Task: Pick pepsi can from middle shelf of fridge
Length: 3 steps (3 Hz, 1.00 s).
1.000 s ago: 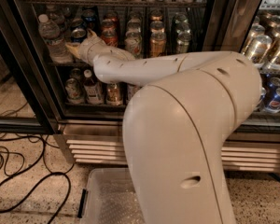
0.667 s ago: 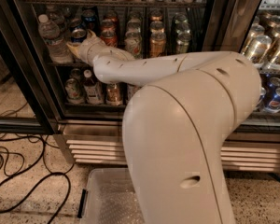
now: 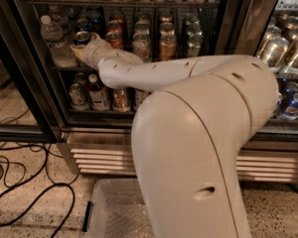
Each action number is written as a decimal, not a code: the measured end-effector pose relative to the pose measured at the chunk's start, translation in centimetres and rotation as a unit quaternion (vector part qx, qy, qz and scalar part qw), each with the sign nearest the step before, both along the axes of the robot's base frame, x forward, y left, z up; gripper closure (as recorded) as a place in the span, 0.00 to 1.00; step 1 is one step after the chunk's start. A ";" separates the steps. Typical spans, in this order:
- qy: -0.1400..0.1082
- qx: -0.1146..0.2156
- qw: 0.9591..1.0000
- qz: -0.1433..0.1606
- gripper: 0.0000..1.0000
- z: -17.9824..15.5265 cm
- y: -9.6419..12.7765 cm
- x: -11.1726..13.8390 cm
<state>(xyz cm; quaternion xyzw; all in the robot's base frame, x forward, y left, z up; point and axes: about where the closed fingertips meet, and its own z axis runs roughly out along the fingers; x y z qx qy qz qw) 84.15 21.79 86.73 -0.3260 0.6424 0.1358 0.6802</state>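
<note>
The fridge (image 3: pixel 237 19) stands in front of me, its inside in view. My gripper (image 3: pixel 84 44) reaches into the left part of the middle shelf (image 3: pixel 64 67). A blue pepsi can (image 3: pixel 82 36) with a silver top sits right at the gripper's tip, partly hidden by it. Another blue can (image 3: pixel 94 19) stands behind it. My pale arm (image 3: pixel 154 73) runs from the gripper back to the right and covers the shelf's middle.
A clear water bottle (image 3: pixel 52 38) stands just left of the gripper. Amber and red cans (image 3: pixel 166 41) fill the shelf to the right. Bottles (image 3: pixel 97 90) stand on the rack below. A clear plastic bin (image 3: pixel 114 207) and black cables (image 3: pixel 20 182) lie on the floor.
</note>
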 end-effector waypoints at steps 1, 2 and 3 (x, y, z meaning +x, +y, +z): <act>0.000 0.000 1.000 0.000 1.00 0.0 0.0 0.0; 0.013 0.009 1.000 -0.011 1.00 1.0 -0.9 -1.2; 0.031 0.016 0.999 -0.028 1.00 2.8 -2.5 -3.7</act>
